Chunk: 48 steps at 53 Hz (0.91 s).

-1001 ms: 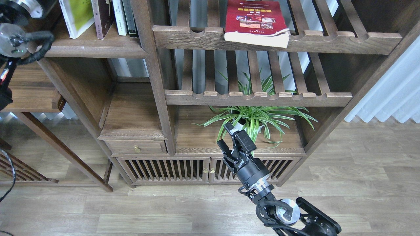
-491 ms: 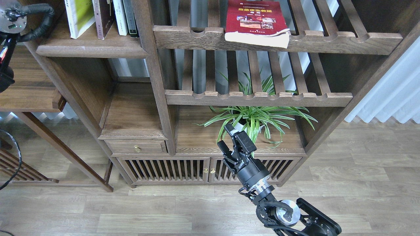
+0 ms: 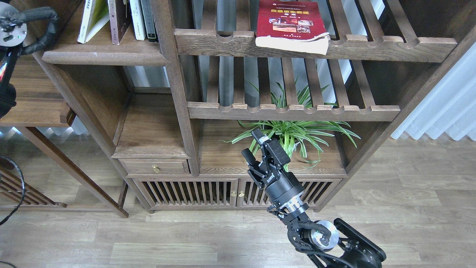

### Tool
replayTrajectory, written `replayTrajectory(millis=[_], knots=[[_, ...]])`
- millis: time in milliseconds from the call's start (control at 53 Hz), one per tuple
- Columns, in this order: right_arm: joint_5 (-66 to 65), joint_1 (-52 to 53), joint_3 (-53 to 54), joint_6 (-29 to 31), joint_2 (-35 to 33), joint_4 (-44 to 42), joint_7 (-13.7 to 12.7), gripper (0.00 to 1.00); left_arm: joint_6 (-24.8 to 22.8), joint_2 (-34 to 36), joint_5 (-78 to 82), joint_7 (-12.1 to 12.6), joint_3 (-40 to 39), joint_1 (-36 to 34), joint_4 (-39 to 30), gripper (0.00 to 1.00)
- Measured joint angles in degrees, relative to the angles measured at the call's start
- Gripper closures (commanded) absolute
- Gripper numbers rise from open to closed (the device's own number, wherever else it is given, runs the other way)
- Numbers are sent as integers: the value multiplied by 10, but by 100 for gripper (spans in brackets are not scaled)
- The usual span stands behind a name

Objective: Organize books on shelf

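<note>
On the solid dark shelf at top left, the yellow-green book leans to the right toward the maroon book, which stands upright. The red book lies flat on the top slatted rack, its thick page edge hanging over the front rail. My right gripper is open and empty, low in the middle, in front of the potted plant and well below the red book. Of my left arm only a wrist joint shows at the top left edge; its gripper is out of view.
Slim white and dark volumes stand right of the maroon book, against the bookcase upright. A spider plant sits on the lower board under a second slatted rack. White curtain at right, wooden floor below.
The yellow-green book has swung more edge-on and closer to the maroon book. My left arm's joint moved up and left. My right gripper rose slightly and shifted left, still open.
</note>
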Motion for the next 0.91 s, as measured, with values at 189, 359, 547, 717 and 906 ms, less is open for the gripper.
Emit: replayTrajectory(millis=[189, 359, 547, 717, 906], knots=[[3, -4, 34, 0, -17, 21, 0, 3, 1, -1, -38, 0, -28, 16, -61, 13], [4, -4, 72, 0, -34, 49, 0, 4, -19, -5, -72, -6, -58, 22, -87, 7], [8, 1, 107, 0, -38, 71, 0, 4, -61, -16, -98, -5, -81, 24, -88, 4], [14, -1, 121, 0, -34, 84, 0, 4, -85, -69, -119, -2, -82, 25, -88, 1], [19, 13, 134, 0, -31, 87, 1, 4, -92, -183, -140, 0, -79, 34, -89, 1]])
